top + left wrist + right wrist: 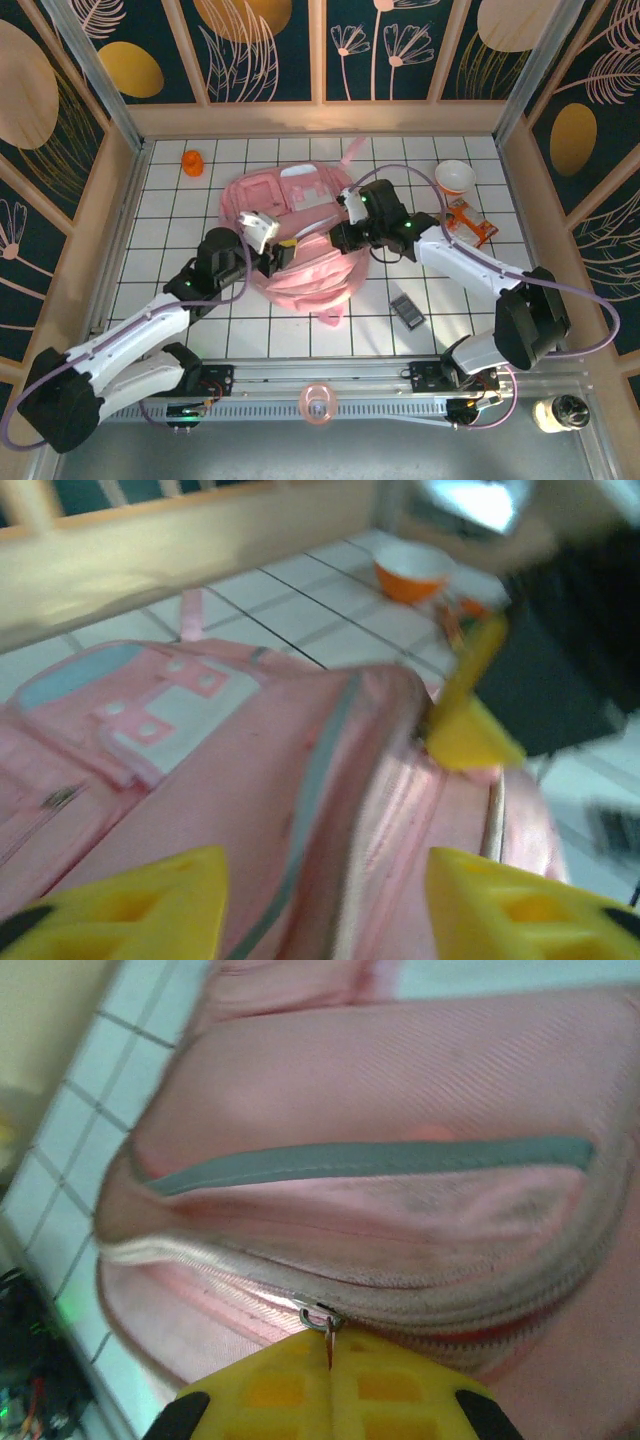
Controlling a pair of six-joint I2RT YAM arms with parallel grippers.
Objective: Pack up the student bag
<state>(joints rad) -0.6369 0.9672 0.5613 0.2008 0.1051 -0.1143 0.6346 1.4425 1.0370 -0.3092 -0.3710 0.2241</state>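
Yellow pads [270,1390] of the right gripper [328,1348] sat clenched together in the right wrist view, pinching the metal zipper pull [320,1317] of the student bag [380,1080]. Seen from the left wrist, the left gripper [325,880] hung released above the pink fabric, jaws apart with nothing between them. From above, the bag lay in the middle of the tiled desk [180,310] between both arms, with an orange-and-white bowl [455,176] near the far right corner.
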